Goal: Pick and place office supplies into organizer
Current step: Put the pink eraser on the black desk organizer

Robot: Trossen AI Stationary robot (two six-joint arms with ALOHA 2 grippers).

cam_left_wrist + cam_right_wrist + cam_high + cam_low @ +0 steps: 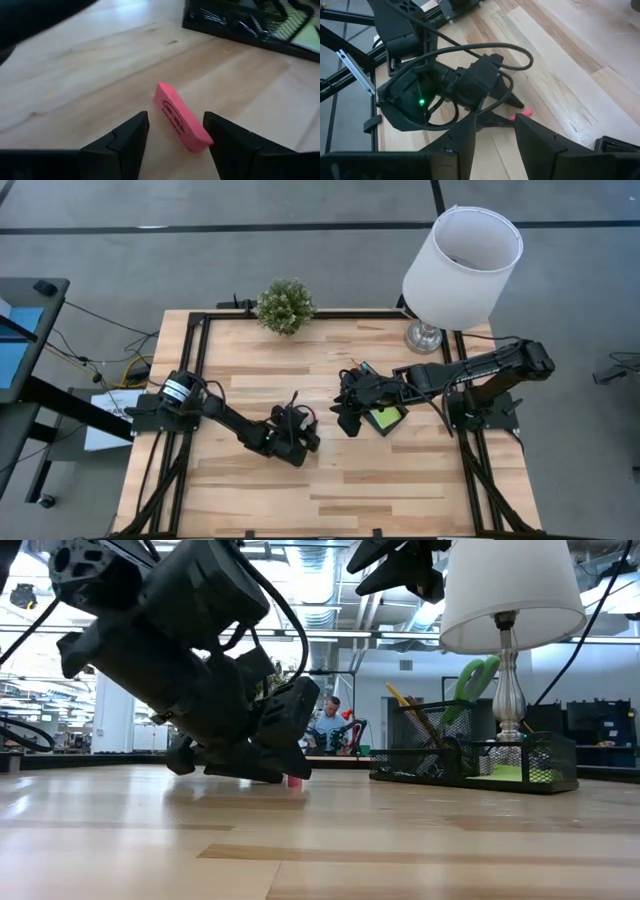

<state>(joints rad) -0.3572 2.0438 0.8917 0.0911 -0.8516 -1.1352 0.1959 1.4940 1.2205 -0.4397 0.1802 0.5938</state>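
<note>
Left gripper [172, 132] sits low near the table's centre, fingers spread around the pink eraser [181, 117], not yet clamped; centre the eraser, lower, squeeze across its narrow faces; organizer [385, 416] waits toward the right edge; right gripper [347, 420] hovers released.

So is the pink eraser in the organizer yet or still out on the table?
Out: the pink eraser lies on the table between the open left gripper fingers.

No text can be read anywhere; the pink eraser [181, 117] carries a dark oval stamp on its face, but its letters are too blurred to make out.
</note>
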